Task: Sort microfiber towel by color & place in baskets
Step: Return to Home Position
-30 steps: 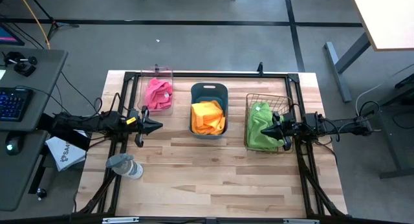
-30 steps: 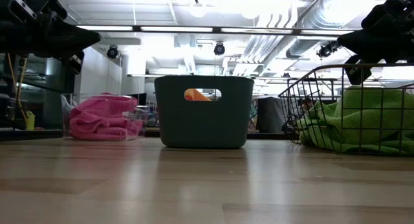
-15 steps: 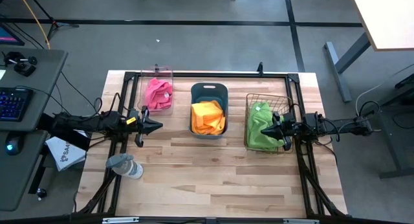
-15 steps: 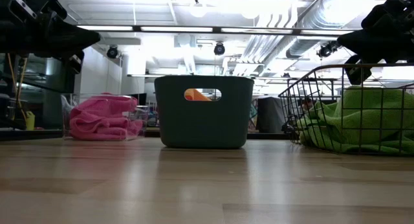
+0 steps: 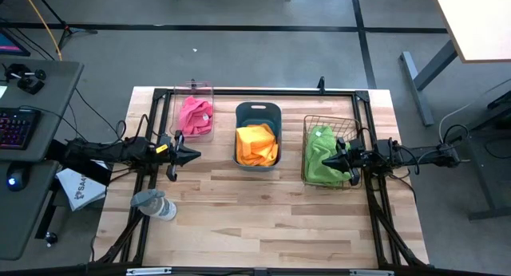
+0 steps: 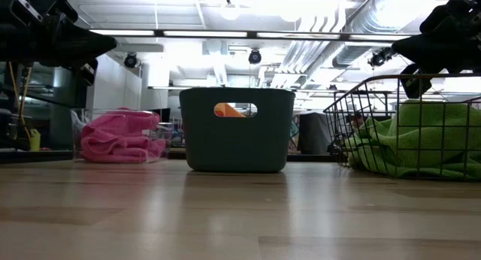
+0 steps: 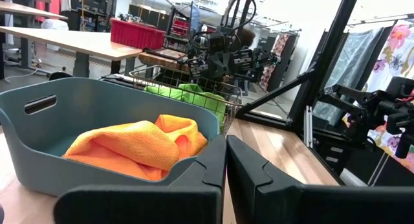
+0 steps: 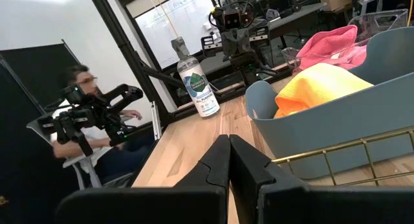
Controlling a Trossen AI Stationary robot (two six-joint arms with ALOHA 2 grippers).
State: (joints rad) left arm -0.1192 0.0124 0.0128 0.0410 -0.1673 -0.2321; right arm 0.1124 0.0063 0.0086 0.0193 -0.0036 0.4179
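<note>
Towels [image 5: 255, 144] lie sorted in baskets [image 5: 257, 107] between left pincer [image 5: 194, 154] and right pincer [image 5: 325, 161]. Both are closed and empty, apparently home, with nothing left to grasp.

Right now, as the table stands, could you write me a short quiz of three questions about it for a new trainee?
1. True or false: the lime green fuzzy towels lie in the brown wire-mesh basket.
2. Which container holds the orange fuzzy towels? A) clear plastic box B) teal plastic tub C) the wire-mesh basket
3. Fill in: the clear bottle with grey cap stands nearest the ____ pincer.

Key: 1 true. 2 B; the clear plastic box holds the pink fuzzy towels. 3 left pincer.
</note>
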